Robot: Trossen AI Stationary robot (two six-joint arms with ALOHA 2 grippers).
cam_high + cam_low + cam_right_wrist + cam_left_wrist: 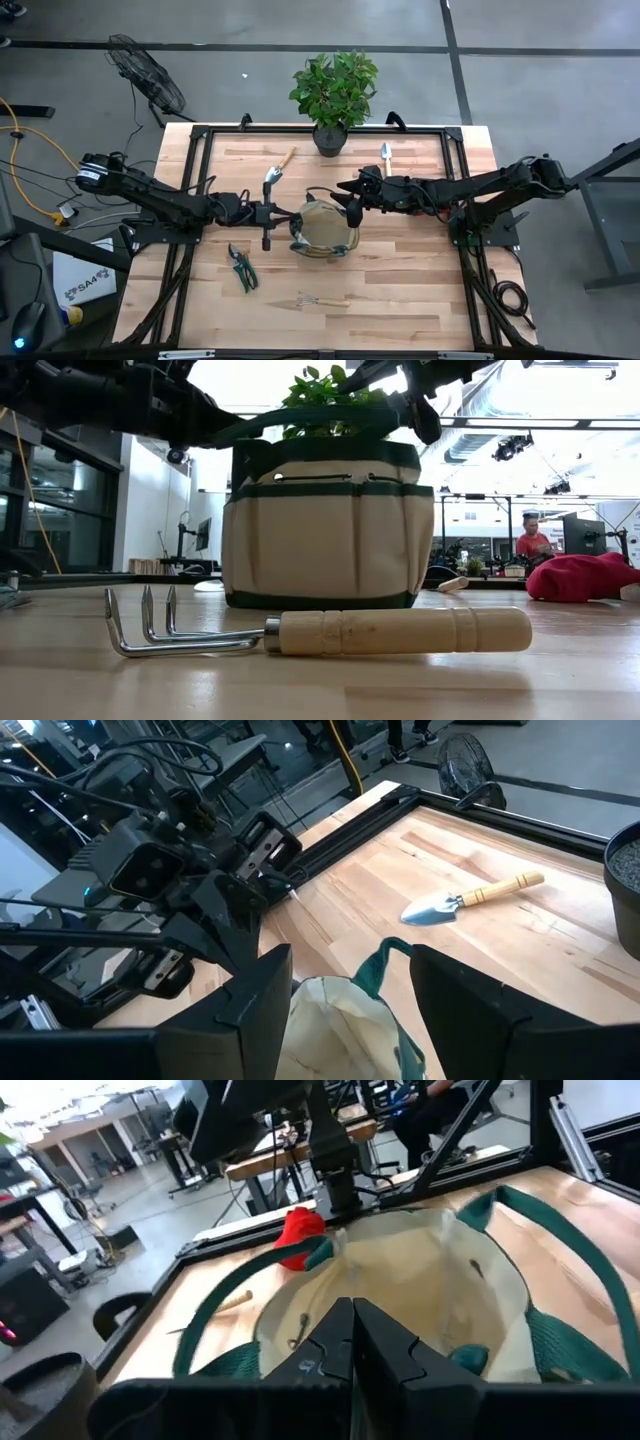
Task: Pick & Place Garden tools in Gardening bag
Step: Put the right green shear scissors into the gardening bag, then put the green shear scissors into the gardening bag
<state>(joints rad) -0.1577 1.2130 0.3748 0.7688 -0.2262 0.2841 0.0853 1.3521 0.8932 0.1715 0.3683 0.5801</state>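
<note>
Hovered over the bag's (pixel 325 230) rim from either side, right gripper (pixel 350 990) half open above one green handle (pixel 385 970), left gripper (pixel 352 1342) pressed together, trowel (pixel 470 900) lying beyond.

High cam looks straight down on whole desk (pixel 400 260). Low cam at desk level, close to fork (pixel 330 632), facing bag (pixel 325 535). Both wrist cams see bag from opposite sides.

The gardening bag (pixel 325 525) hides most of the potted plant (pixel 330 388).
</note>
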